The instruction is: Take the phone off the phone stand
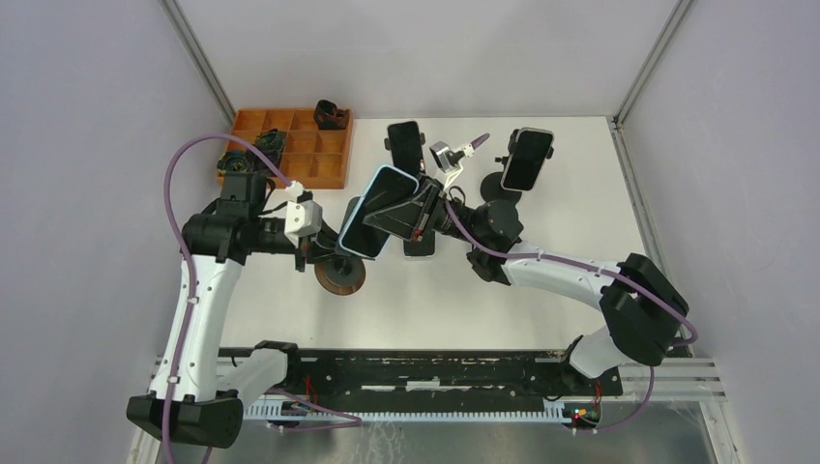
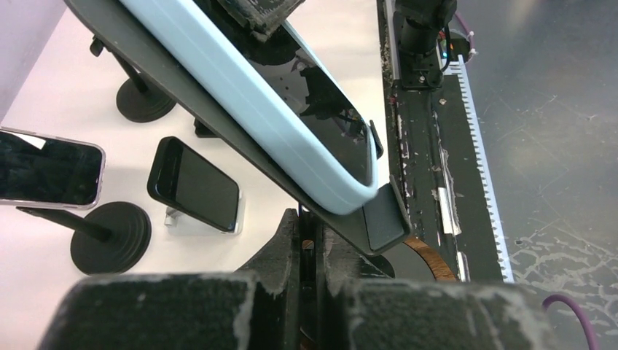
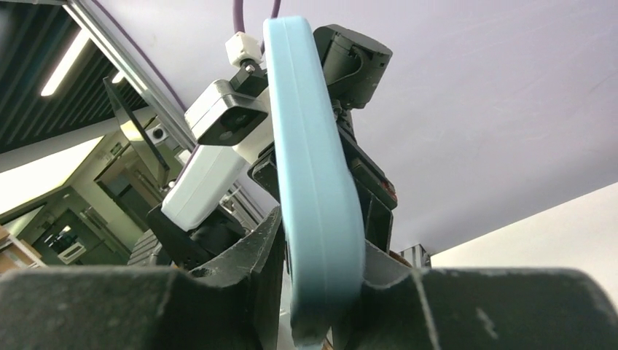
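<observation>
The phone (image 1: 375,215), in a light-blue case, lies tilted against the dark cradle of the phone stand (image 1: 340,275), which has a round wooden base. In the left wrist view the phone (image 2: 291,102) rests on the cradle plate (image 2: 379,222), its lower end at the lip. My left gripper (image 2: 315,248) is shut on the stand's thin neck, just below the cradle. My right gripper (image 3: 324,251) is part open around the phone's edge (image 3: 313,160), one finger at each face. In the top view it (image 1: 411,215) comes in from the right.
Two other phones stand on black stands at the back (image 1: 405,145) (image 1: 527,159). A third phone sits on a white stand (image 2: 195,184) near the middle. An orange compartment tray (image 1: 290,145) is at the back left. The arms' rail (image 2: 437,146) runs along the near edge.
</observation>
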`<state>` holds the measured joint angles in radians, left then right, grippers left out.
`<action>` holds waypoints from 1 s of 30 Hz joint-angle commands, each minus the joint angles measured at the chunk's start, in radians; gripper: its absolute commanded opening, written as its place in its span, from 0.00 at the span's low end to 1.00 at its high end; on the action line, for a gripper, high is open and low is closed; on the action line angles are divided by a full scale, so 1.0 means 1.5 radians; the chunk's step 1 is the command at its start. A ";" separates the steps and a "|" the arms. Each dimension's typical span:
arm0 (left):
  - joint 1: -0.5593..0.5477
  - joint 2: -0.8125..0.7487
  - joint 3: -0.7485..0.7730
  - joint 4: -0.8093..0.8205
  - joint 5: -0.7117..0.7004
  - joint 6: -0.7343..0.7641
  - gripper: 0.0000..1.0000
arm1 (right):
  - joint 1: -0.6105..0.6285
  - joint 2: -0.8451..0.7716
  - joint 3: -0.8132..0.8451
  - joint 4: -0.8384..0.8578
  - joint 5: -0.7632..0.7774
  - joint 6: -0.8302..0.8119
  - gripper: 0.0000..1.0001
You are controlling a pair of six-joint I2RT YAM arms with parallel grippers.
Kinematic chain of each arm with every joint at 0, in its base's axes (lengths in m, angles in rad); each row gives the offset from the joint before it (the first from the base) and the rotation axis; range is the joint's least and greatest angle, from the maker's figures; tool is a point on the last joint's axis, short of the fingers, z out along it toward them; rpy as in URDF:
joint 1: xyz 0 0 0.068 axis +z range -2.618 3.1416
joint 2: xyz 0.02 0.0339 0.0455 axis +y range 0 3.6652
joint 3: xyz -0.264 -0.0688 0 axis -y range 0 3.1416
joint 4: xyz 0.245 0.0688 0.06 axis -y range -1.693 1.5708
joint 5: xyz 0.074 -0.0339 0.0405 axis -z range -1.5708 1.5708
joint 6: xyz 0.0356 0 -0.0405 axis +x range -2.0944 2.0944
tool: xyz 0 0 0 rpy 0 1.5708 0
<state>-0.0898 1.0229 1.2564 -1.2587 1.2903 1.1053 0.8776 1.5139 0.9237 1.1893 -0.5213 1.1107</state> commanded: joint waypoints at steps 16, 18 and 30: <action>0.007 0.046 0.043 -0.055 0.042 0.029 0.02 | -0.032 -0.099 -0.024 -0.018 0.068 -0.026 0.29; 0.009 0.047 0.042 -0.033 0.048 -0.001 0.02 | -0.032 -0.102 -0.033 -0.018 0.074 -0.024 0.30; 0.042 0.068 0.018 0.006 0.075 -0.056 0.02 | -0.046 -0.108 -0.063 -0.026 0.119 0.006 0.32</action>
<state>-0.0597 1.1133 1.2743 -1.2831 1.3396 1.0740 0.8219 1.4014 0.8394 1.0695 -0.3748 1.0889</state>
